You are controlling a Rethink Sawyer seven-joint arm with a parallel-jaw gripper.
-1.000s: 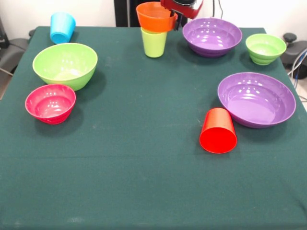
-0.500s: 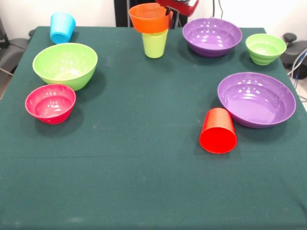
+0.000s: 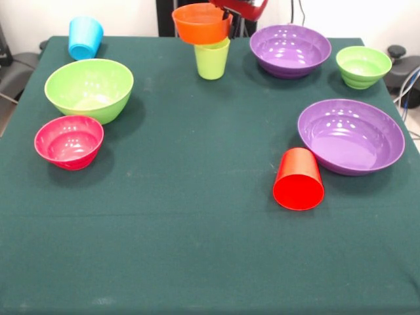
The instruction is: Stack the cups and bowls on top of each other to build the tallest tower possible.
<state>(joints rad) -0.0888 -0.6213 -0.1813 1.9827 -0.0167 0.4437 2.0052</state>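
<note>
My gripper point(image 3: 228, 18) is shut on the right rim of the orange bowl point(image 3: 199, 23), holding it in the air at the table's far edge, just above and slightly left of the upright lime green cup point(image 3: 211, 59). A sky blue cup point(image 3: 85, 37) lies on its side at the far left corner. The red cup point(image 3: 298, 179) lies on its side right of centre, mouth toward the camera. Standing separately are the large lime bowl point(image 3: 88, 87), pink bowl point(image 3: 68, 141), two purple bowls point(image 3: 290, 49) point(image 3: 351, 135) and small green bowl point(image 3: 363, 65). No tower is built yet.
The dark green tablecloth point(image 3: 197, 236) covers the whole table. Black equipment sits beyond the left edge point(image 3: 13, 72) and right edge point(image 3: 403, 69).
The gripper has carried the orange bowl leftward and slightly upward, from right of the lime cup's rim to over its left side. Nothing else moved.
</note>
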